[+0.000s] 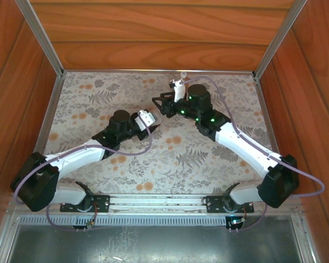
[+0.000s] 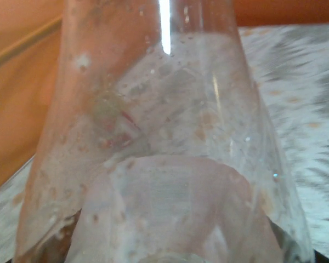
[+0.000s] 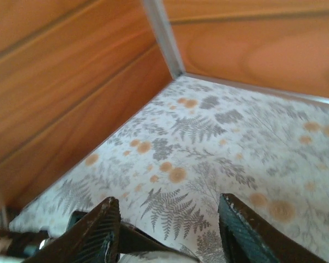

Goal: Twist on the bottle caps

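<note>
Left wrist view: clear bottle [image 2: 170, 137] up close, thin glossy plastic, tapering shoulder, scuffed and speckled. Overhead view places it mid-desk, left of centre, clenched in the left pincer [image 1: 148, 119]. Desk [image 1: 93, 109] is matte, with a fern-and-orange-blossom print; walls [image 3: 55, 82] are reddish wood grain. Right wrist view: right pincer [image 3: 169, 200] released, dark ribbed fingers [image 3: 107, 230] apart.

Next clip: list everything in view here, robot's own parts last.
Table: one, floral white, grey and orange, enclosure floor.
Walls: three, reddish-brown wood, around the table.
Held bottle: one, clear, mid-table in the left jaws.
Standing bottle: one, near the back edge, about centre.
Cap: one, whitish, apparently atop the standing bottle.
Left gripper: one, black, shut on the held bottle.
Right gripper: one, black, jaws apart.
</note>
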